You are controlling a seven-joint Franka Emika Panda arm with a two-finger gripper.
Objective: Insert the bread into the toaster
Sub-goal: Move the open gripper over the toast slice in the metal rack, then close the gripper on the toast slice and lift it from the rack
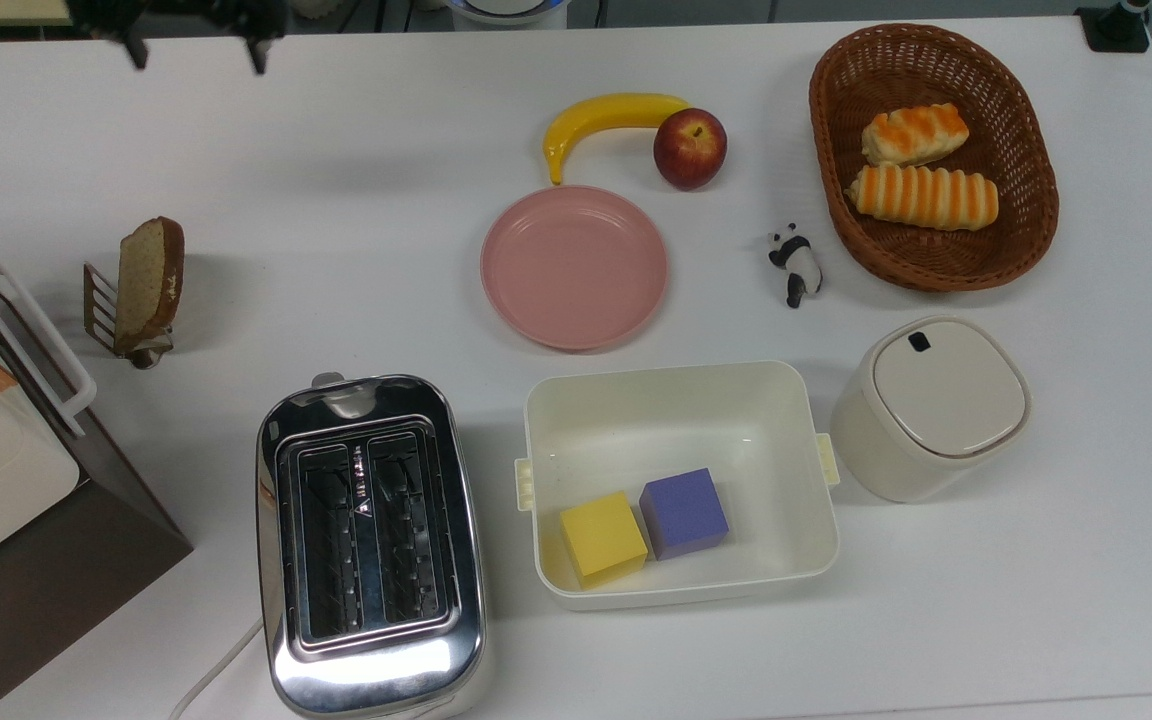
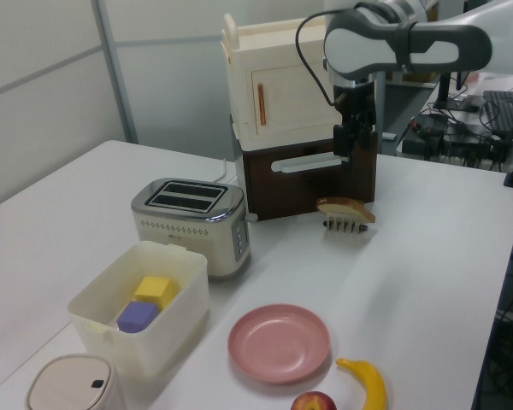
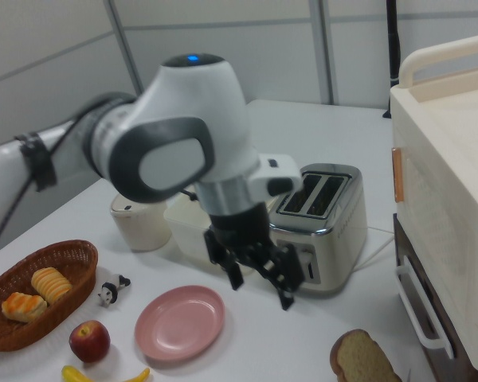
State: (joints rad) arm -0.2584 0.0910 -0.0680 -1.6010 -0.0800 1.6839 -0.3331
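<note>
You get the top view straight down on the table (image 1: 356,200); left and right views face each other low from opposite ends, sharing the toaster (image 2: 188,218).

Glossy white rounded arm (image 3: 183,135) shells with dark grey joint covers and a small blue light on top. Black cable (image 2: 312,51) looped along the wrist, strapped by a black band. Black two-finger gripper (image 3: 259,278) beneath a white flange.
</note>
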